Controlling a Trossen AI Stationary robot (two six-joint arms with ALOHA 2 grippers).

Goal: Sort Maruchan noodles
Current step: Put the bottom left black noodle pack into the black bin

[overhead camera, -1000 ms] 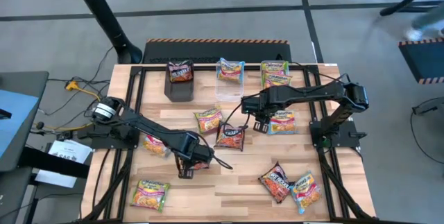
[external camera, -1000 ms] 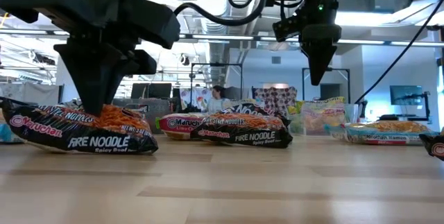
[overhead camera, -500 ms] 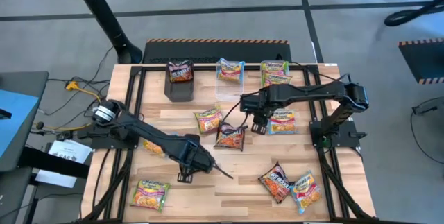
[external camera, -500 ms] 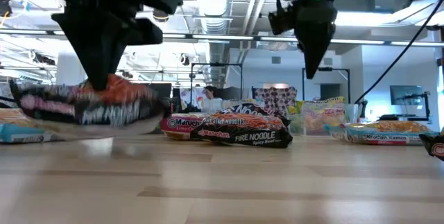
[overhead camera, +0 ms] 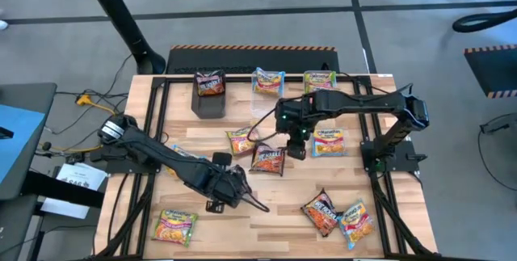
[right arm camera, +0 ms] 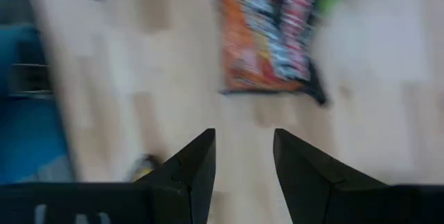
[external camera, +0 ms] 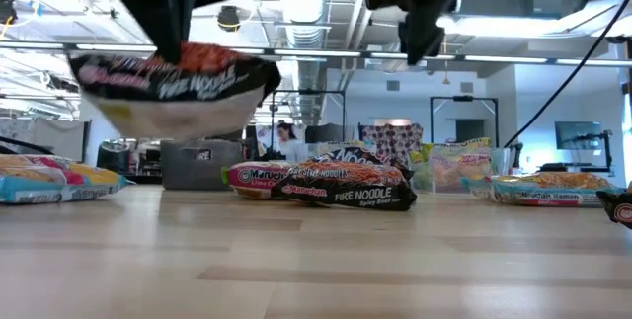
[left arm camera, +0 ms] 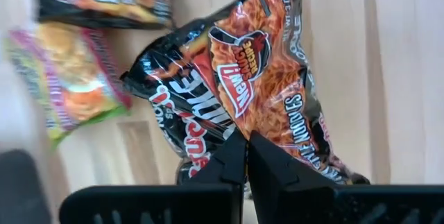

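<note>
The left claw [left arm camera: 244,156] is clamped on a black noodle packet [left arm camera: 257,78], its two fingers pinched together on the packet's edge; in the low view that packet [external camera: 173,82] hangs in the air above the desk [external camera: 316,260], and from above the claw [overhead camera: 230,187] sits over the near middle of the desk. The right claw [right arm camera: 243,156] has its fingers apart and holds nothing; from above it [overhead camera: 296,141] hovers near the desk's centre, just beside another black packet [overhead camera: 269,159] that lies flat. Counting the packets lying in the view from above gives ten. Three stand at the far edge: a dark one [overhead camera: 210,83] on top of a black box [overhead camera: 208,101], a blue-edged one [overhead camera: 268,82], and a green-edged one [overhead camera: 321,86]. Three lie around the middle: an orange and yellow one [overhead camera: 241,141], the black one by the right claw, and a blue-edged one [overhead camera: 328,142] just to the right of that claw. One blue-edged packet [overhead camera: 179,169] lies partly hidden under the left arm. Three lie along the near edge: a green and yellow one [overhead camera: 174,225] at the left corner, a dark one [overhead camera: 320,212], and a blue-edged one [overhead camera: 355,219] just beside it. With the lifted packet, that makes eleven. By colour that is four dark packets, four blue-edged, and three green or yellow ones.
</note>
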